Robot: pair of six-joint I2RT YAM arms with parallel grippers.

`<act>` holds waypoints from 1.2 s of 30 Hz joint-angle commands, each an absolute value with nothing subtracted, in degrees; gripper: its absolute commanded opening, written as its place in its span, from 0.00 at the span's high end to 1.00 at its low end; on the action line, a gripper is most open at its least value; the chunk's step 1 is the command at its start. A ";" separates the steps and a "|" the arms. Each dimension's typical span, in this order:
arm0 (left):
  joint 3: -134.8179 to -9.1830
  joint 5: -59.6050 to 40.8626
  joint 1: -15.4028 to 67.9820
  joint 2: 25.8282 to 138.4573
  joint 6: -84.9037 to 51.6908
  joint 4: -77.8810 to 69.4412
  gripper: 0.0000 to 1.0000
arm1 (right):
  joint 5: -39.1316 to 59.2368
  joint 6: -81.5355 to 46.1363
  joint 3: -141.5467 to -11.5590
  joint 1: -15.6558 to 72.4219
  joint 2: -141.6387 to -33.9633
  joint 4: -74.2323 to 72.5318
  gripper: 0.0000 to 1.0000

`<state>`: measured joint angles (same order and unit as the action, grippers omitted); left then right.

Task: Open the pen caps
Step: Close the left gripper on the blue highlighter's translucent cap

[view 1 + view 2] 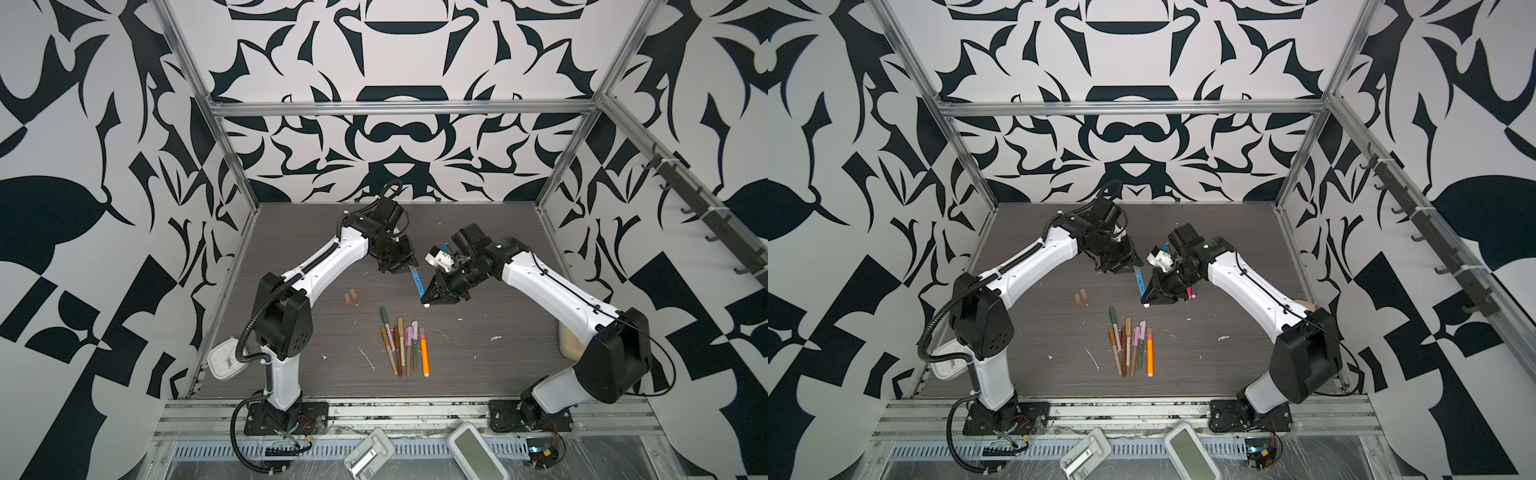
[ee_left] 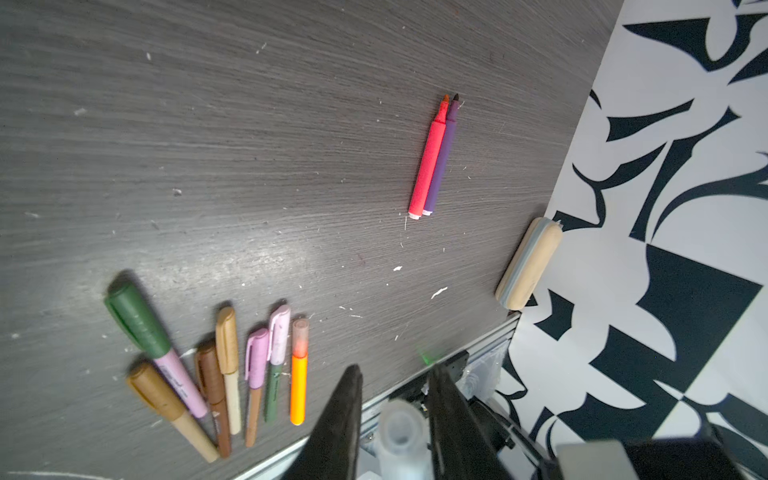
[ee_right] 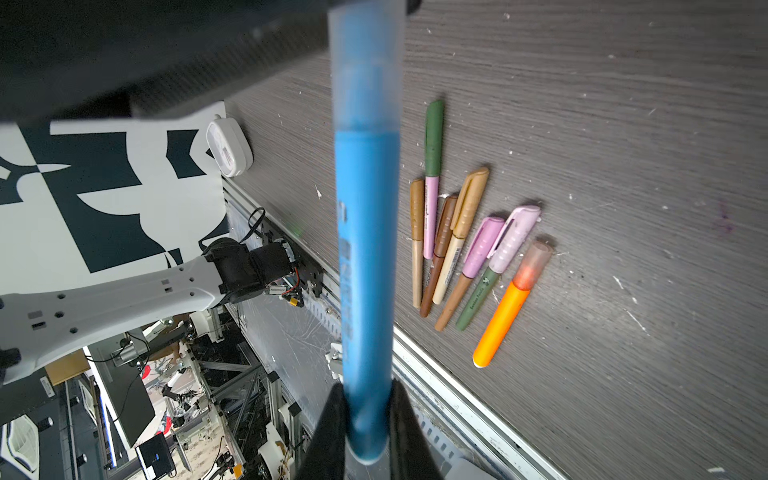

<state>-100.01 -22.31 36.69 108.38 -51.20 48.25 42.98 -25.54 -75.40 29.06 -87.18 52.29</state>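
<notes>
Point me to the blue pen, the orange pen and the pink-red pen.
blue pen (image 3: 365, 249), right wrist view, mid barrel.
orange pen (image 1: 424, 357), a top view, mid barrel.
pink-red pen (image 2: 427, 164), left wrist view, mid barrel.

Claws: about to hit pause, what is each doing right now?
Left claw: open, loosely around the cap.
Right claw: closed on the blue pen.

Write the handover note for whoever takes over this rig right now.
Right gripper: shut on the base end of the blue pen.
Left gripper: jaws either side of that pen's translucent cap; whether it grips is unclear. The cap is still on.
Done: pink-red pen and purple pen lie uncapped side by side; two loose caps lie on the table's left.
Left to do: pull the blue pen's cap off, then open the seven capped pens bunched mid-table.
</notes>
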 commanded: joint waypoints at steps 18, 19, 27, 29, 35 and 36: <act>-98.55 -23.99 37.53 105.43 -50.79 47.67 0.75 | 42.09 -25.13 -79.01 28.48 -88.42 52.69 0.98; -98.53 -23.97 37.51 105.36 -50.77 47.64 0.76 | 42.10 -25.16 -79.01 28.39 -88.51 52.68 0.98; -96.63 -24.45 37.62 103.82 -50.97 45.28 1.00 | 41.89 -25.05 -79.79 28.25 -89.08 52.74 0.97; -96.23 -24.48 37.62 103.54 -51.06 45.01 1.00 | 41.71 -25.05 -80.05 28.28 -89.15 52.74 0.96; -95.15 -25.13 37.71 102.78 -51.49 43.66 1.00 | 41.74 -27.93 -80.31 27.95 -90.19 48.93 0.74; -95.04 -25.17 37.75 102.67 -51.56 43.53 1.00 | 41.92 -28.59 -80.33 27.92 -90.56 47.95 0.74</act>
